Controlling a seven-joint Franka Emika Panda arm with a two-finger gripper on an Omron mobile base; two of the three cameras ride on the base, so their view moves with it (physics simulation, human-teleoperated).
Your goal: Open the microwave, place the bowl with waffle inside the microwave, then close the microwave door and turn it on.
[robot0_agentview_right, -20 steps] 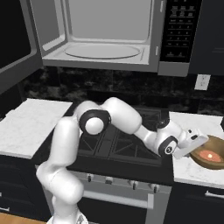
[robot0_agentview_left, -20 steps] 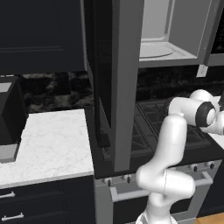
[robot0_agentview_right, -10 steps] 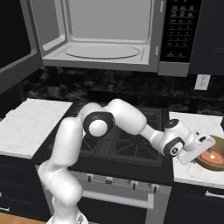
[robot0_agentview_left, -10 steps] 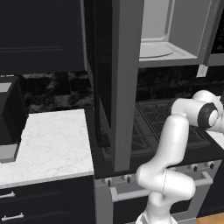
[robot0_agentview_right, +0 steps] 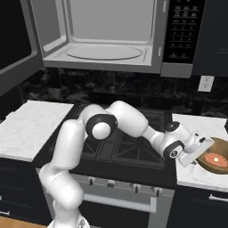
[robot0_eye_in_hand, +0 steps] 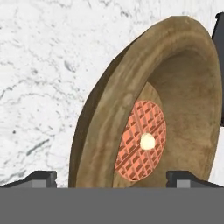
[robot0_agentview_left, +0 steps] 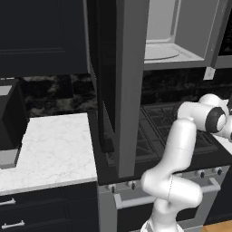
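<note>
Gripper spread wide, fingertips either side of the bowl's near rim, nothing gripped yet. Bowl directly ahead on the white marble counter, round waffle lying inside. Microwave high above and behind the hand, microwave door swung open.

arm stretched low to its right, wrist bent down, gripper fingers spread wide apart.
</note>
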